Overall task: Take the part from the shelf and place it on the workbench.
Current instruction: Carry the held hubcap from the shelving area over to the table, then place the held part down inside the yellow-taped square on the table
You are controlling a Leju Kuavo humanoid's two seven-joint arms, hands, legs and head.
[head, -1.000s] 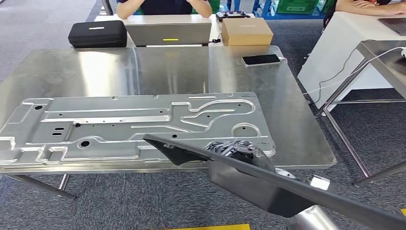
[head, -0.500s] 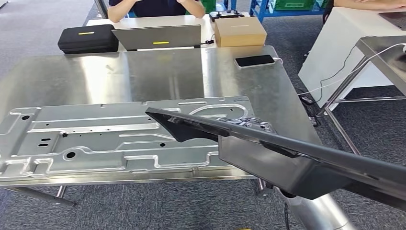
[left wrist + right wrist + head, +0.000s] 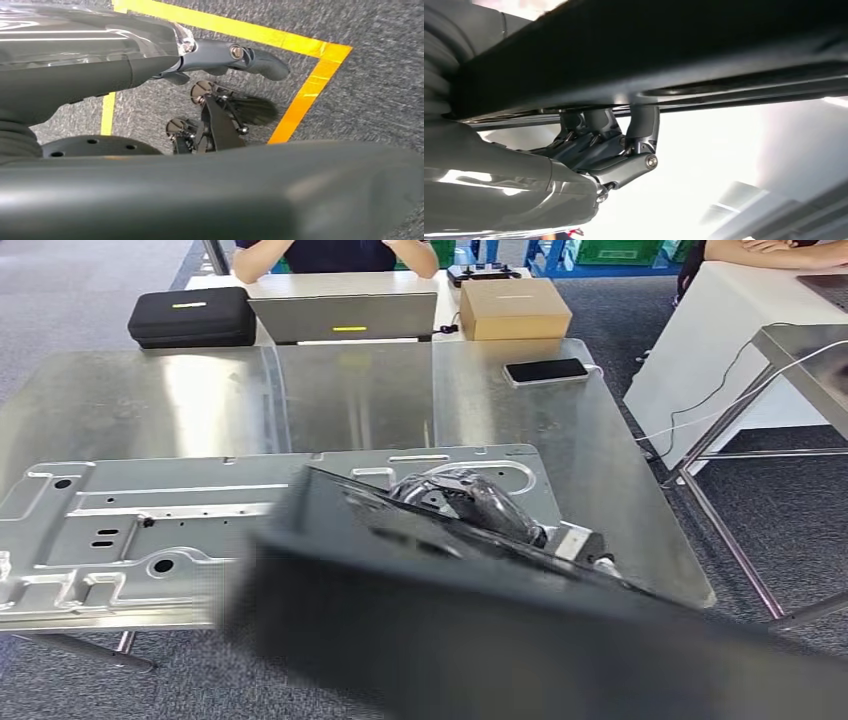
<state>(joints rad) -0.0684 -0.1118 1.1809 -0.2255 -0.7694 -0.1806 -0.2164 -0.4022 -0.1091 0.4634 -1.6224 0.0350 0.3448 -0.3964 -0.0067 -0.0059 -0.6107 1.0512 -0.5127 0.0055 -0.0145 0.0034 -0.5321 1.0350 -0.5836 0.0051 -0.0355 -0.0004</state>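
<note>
From the head camera I count one long black plastic trim part [image 3: 420, 630], one stamped silver sheet-metal panel [image 3: 180, 530], one black smartphone [image 3: 545, 370], one brown cardboard box [image 3: 515, 308], one grey laptop [image 3: 345, 315] and one black zip case [image 3: 190, 315]. I also count one steel-topped desk [image 3: 130, 405], which carries the panel and the smartphone. The box, the laptop and the case sit on a white table behind that desk.

The part is dark, matte and elongated. It has a broad flat face that reads blurred close to the lens, and a thinner raised edge running along its far side. It hangs in the air over the near right corner of the desk and overlaps the right end of the panel in my view.

My right hand [image 3: 470, 505] is gripping the part. Its dark fingers [image 3: 641, 122] curl up against the part's underside in the right wrist view.

My left hand [image 3: 225, 80] hangs above grey carpet with yellow tape lines [image 3: 305, 95]. Its thumb and fingers are apart, with nothing between them.
</note>
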